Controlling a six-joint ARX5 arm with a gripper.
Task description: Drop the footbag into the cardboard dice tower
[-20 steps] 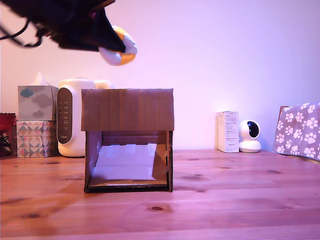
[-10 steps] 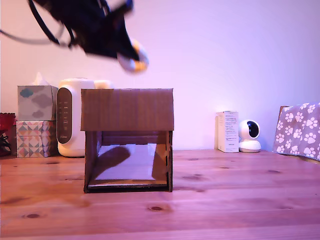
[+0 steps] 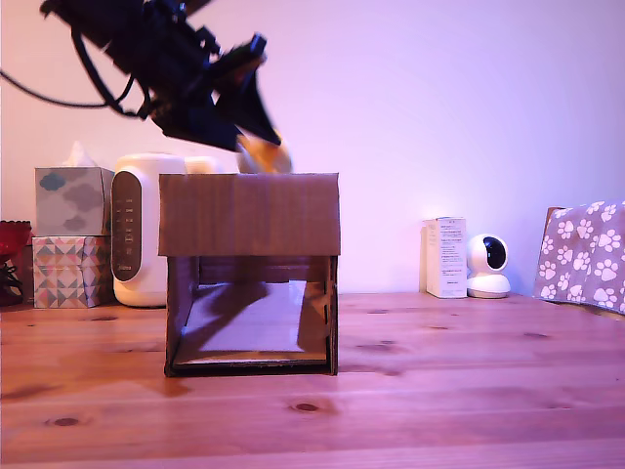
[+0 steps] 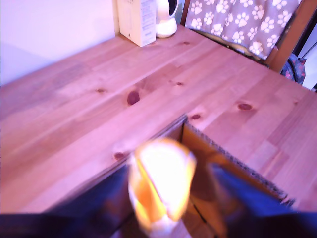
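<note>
Above box top edge, gripper [image 3: 259,137] angled down; jaws spread, ball [image 4: 161,186] blurred between them, contact unclear; ball [image 3: 264,156] just over open top of cardboard box [image 3: 249,274]; box on wooden table [image 3: 469,391].

The small soft yellow-orange and white stitched footbag [image 3: 264,155] shows blurred just above the top rear edge of the brown corrugated cardboard dice tower [image 3: 250,215]. That box stands upright on the wood, its lower front open onto a pale sloped ramp [image 3: 249,318].
</note>
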